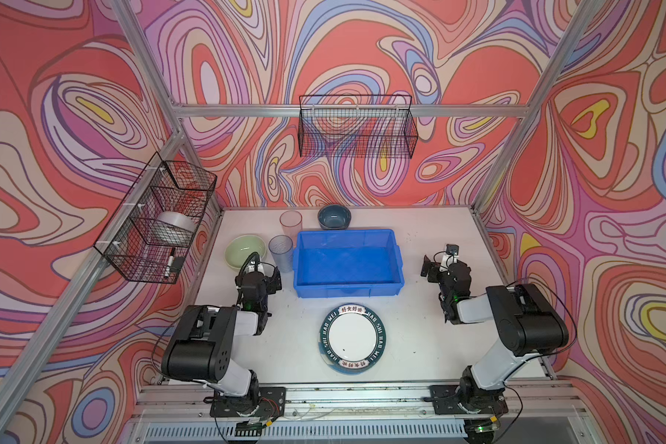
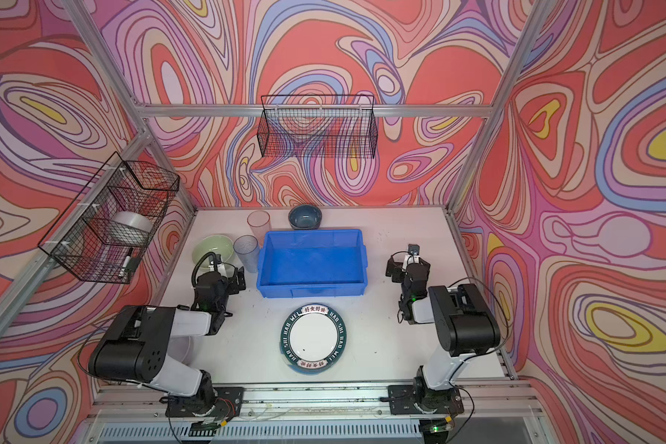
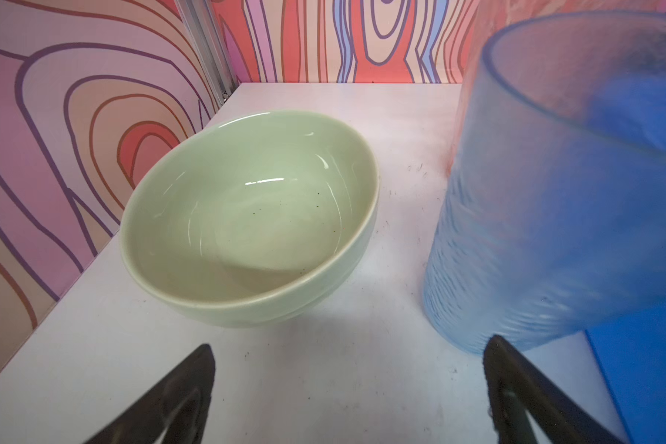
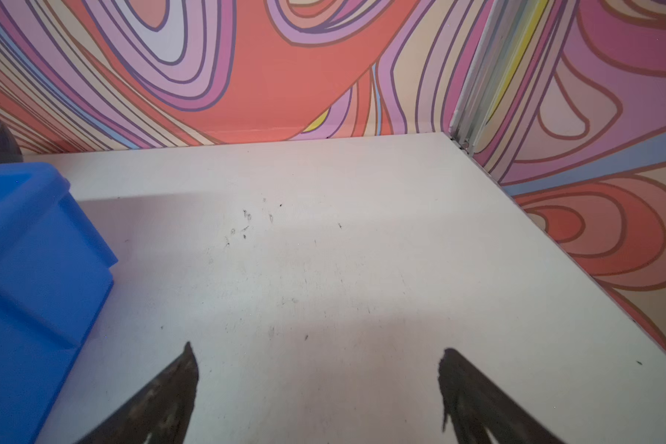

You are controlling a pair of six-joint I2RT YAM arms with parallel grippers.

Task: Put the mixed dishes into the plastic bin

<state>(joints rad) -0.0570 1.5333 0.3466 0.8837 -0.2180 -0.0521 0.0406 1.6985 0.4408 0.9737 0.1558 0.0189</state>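
The blue plastic bin (image 1: 335, 290) sits on the white table (image 1: 420, 346) with the dishes outside it. A bluish tumbler (image 1: 281, 251) stands just beside the bin's left wall, with a pale green bowl (image 1: 245, 250) farther left. A pinkish tumbler (image 1: 290, 223) stands off its back-left corner and a dark blue-grey bowl (image 1: 334, 217) just behind its back rim. A green-rimmed lettered plate (image 1: 352, 338) lies in front, toward the arm bases. The left gripper (image 3: 350, 344) hovers left of the bin near the bluish tumbler, jaws spread and holding nothing. The right gripper (image 4: 318, 347), right of the bin, is likewise spread wide over bare table.
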